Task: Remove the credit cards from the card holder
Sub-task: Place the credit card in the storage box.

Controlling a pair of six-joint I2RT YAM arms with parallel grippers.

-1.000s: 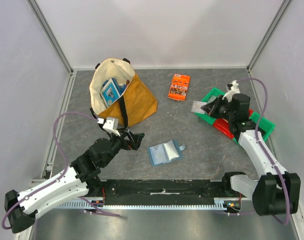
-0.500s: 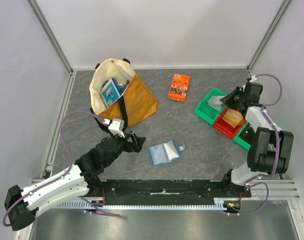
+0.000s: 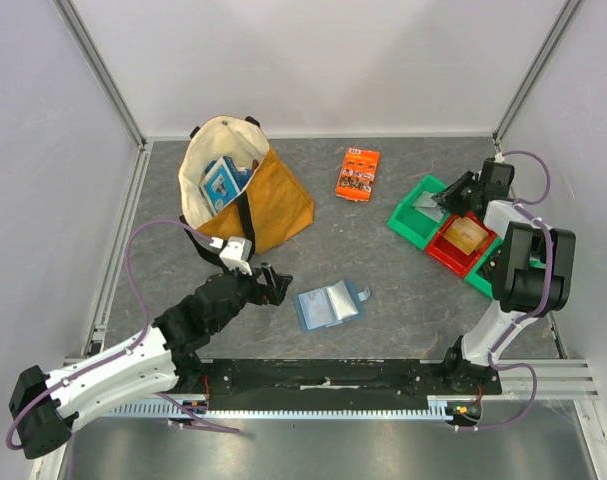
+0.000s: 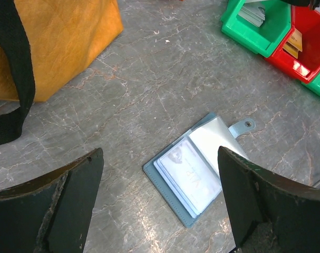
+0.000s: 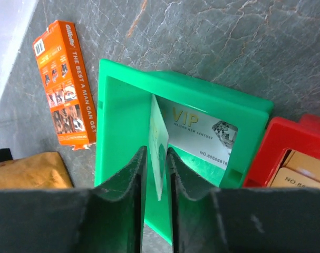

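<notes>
The light-blue card holder (image 3: 329, 304) lies open on the table, and a pale card shows in its clear pocket (image 4: 194, 168). My left gripper (image 3: 273, 283) hovers just left of it, open wide, with nothing between its fingers (image 4: 160, 153). My right gripper (image 3: 453, 195) hangs over the green bin (image 3: 408, 225). A thin pale credit card (image 5: 158, 142) stands on edge between its slightly parted jaws (image 5: 156, 150), with a sliver of gap on the left side. A silver VIP card (image 5: 202, 139) lies flat in that bin. A tan card (image 3: 465, 234) rests in the red bin (image 3: 448, 255).
An orange printed packet (image 3: 358, 172) lies left of the green bin. A yellow tote bag (image 3: 273, 210) holding a blue-and-white box (image 3: 223, 180) stands at the back left. Another green bin adjoins the red one at the right wall.
My right arm has swung back and right, bringing the card down over the green bin, and its jaws have parted a little. My left gripper has edged closer to the card holder.
</notes>
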